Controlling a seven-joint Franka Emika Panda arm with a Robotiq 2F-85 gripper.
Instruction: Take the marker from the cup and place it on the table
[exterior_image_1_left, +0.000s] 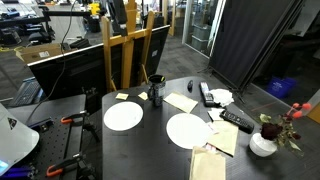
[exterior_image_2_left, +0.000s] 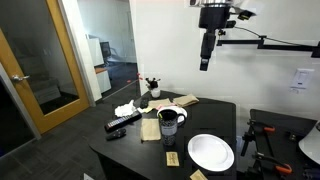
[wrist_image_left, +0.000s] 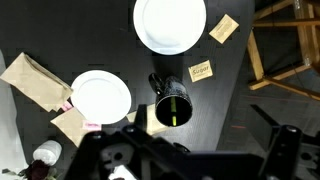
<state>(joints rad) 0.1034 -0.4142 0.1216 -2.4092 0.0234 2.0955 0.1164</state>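
Claw: the claw (exterior_image_2_left: 204, 66) hangs high over the tabletop (exterior_image_2_left: 215, 115), well apart from all the things on it. I see nothing in it. Its fingers are wide open.
Marker: the yellow-green marker (wrist_image_left: 174, 112) is inside the cup (wrist_image_left: 172, 105). You look straight down on it in the wrist view.
Cup: small and dark, it stands upright on the tabletop in both exterior views (exterior_image_1_left: 155, 92) (exterior_image_2_left: 168, 122). It is near the plates but does not touch them.
White plates: two round white plates (wrist_image_left: 170, 25) (wrist_image_left: 100, 97) lie flat, with the cup close to both.
Sugar packets: two small yellow packets (wrist_image_left: 201, 71) (wrist_image_left: 223, 29) lie beside the cup and the far plate.
Brown napkins: some brown napkins (wrist_image_left: 35, 78) lie next to one plate.
Remote: a black remote (exterior_image_1_left: 237, 121) lies near the table edge.
Vase: a white round vase (exterior_image_1_left: 263, 145) with flowers stands at a corner.
Easel: a wooden easel (exterior_image_1_left: 125, 50) stands behind the tabletop.
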